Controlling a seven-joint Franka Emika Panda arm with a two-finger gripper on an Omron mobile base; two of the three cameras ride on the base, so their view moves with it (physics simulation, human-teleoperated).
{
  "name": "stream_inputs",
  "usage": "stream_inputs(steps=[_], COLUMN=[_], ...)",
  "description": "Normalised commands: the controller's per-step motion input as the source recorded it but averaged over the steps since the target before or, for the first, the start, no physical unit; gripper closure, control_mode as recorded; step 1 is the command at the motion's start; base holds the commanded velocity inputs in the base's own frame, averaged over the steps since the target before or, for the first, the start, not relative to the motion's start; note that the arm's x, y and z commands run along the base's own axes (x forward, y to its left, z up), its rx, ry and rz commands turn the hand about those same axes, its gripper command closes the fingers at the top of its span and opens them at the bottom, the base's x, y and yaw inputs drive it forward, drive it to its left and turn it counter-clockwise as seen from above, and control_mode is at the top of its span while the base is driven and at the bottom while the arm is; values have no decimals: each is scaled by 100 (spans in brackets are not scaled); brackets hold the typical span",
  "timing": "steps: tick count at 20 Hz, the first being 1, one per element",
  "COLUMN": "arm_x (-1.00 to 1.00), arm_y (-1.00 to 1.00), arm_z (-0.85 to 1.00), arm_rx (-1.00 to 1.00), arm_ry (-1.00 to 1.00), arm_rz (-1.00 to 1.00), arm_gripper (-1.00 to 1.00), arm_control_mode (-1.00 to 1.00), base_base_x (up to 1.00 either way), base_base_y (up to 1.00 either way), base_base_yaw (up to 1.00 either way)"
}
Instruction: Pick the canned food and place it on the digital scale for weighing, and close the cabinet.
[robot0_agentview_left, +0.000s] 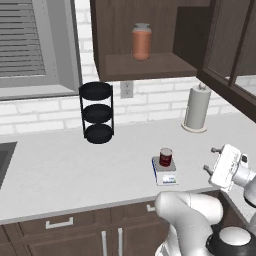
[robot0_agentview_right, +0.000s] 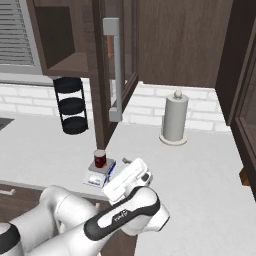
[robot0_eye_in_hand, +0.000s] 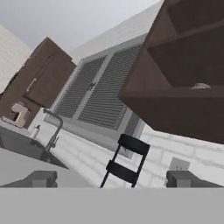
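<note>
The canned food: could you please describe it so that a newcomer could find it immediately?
On the white counter, in front of the black three-tier rack, a small grey digital scale lies near the front edge. The canned food stands on it: short and dark red, unlike the taller orange jar on the cabinet shelf.

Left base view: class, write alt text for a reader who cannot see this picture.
A dark red can of food stands on a small digital scale on a pale kitchen counter, and the robot's open gripper hangs to its right. Above, the wall cabinet is open with an orange jar on its shelf; a paper towel roll and a black three-tier rack stand by the brick wall.
</note>
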Motion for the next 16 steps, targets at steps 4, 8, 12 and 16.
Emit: stream_inputs(steps=[4, 8, 12, 16], arm_x=[-31, -21, -11, 0], arm_y=[-75, -73, -65, -54], arm_z=[82, 83, 74, 48], arm_rx=[14, 15, 13, 11], arm_ry=[-21, -16, -11, -9], arm_rz=[-4, -4, -3, -2], arm_gripper=[-100, -100, -100, -100], arm_control_mode=[-100, -100, -100, -100], base_base_x=[0, 0, 0, 0], base_base_y=[0, 0, 0, 0], base_base_yaw=[0, 0, 0, 0])
